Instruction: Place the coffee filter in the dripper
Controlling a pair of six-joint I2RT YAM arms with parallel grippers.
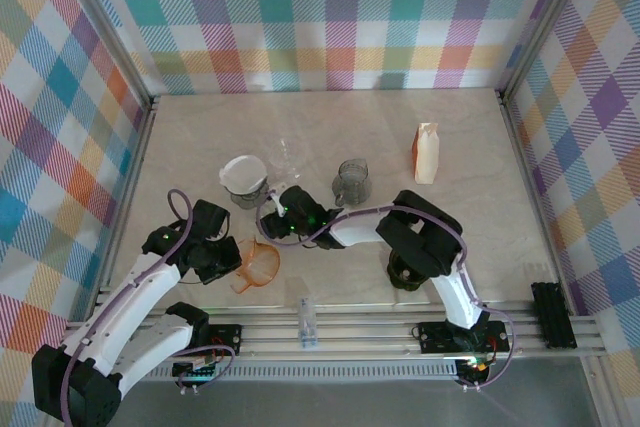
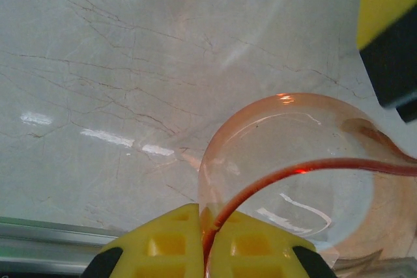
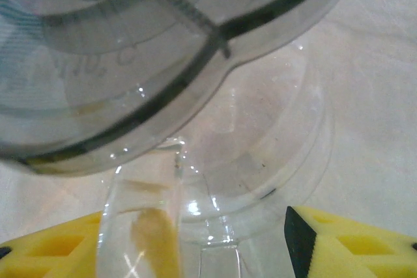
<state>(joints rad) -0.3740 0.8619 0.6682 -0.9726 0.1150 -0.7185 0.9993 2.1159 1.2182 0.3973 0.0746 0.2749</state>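
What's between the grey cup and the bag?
Nothing: the top view shows bare table between the grey cup and the bag.

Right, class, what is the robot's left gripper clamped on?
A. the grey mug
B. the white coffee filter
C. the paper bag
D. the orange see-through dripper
D: in the left wrist view the left gripper is pinched shut on a thin edge of the orange dripper.
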